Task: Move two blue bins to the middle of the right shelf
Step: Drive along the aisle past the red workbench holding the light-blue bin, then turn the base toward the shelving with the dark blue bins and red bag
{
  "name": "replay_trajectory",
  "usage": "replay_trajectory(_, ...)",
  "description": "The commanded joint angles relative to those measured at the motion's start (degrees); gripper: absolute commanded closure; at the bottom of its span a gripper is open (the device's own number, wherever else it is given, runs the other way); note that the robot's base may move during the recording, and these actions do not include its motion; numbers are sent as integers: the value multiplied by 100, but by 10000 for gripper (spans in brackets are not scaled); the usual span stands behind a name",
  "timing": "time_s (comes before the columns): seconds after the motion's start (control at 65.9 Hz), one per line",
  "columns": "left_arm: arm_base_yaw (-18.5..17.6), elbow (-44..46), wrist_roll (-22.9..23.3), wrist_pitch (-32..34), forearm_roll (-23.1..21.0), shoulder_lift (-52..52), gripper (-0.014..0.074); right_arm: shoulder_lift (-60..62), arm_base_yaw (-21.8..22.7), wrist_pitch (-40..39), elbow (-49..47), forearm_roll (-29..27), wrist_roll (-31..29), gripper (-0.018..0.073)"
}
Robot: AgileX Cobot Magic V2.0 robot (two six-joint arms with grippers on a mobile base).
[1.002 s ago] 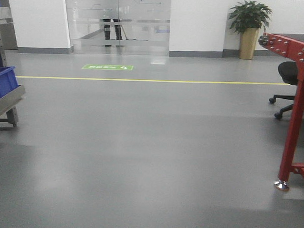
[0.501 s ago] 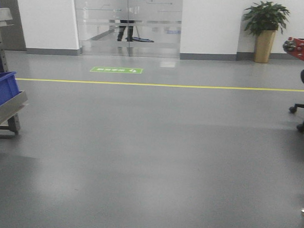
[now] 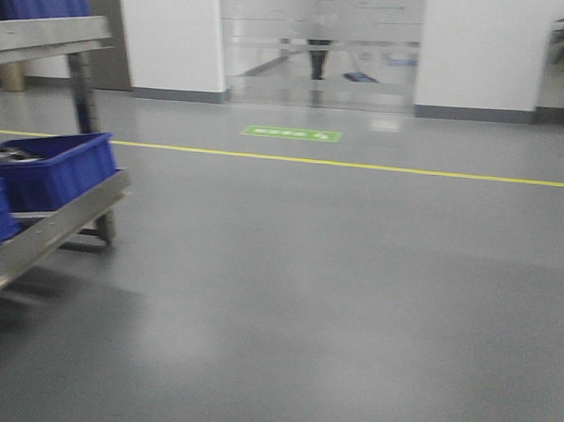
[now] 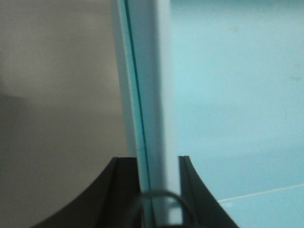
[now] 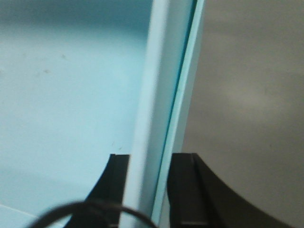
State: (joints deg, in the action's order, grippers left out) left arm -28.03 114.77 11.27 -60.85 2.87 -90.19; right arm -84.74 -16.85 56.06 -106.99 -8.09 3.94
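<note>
End effectors, left (image 4: 156,164) and right (image 5: 151,159), each pinch a pale-blue bin wall (image 4: 147,71); three dark-blue crates (image 3: 52,171) shelved.

The left tool (image 4: 157,164) clamps the upright wall of a pale blue bin (image 4: 228,95) between its 2 black jaws. The bin's interior lies right, grey floor (image 4: 57,95) left.

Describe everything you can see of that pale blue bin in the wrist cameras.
The pale blue bin looks like smooth plastic, light cyan, with a plain inside marked by a few faint scuffs. Only its inside and thin walls show; its whole shape is cut off. The left gripper and the right gripper each clamp a wall at its rim.
</note>
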Motion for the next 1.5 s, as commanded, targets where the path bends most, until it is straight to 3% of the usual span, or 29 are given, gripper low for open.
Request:
replay_trajectory(0.0, -27, 95, -66, 669, -209, 103, 707, 83, -34, -408, -92, -282, -38, 712)
replay_trajectory(1.487, -27, 95, -66, 669, -209, 103, 707, 83, -34, -408, -92, -282, -38, 712)
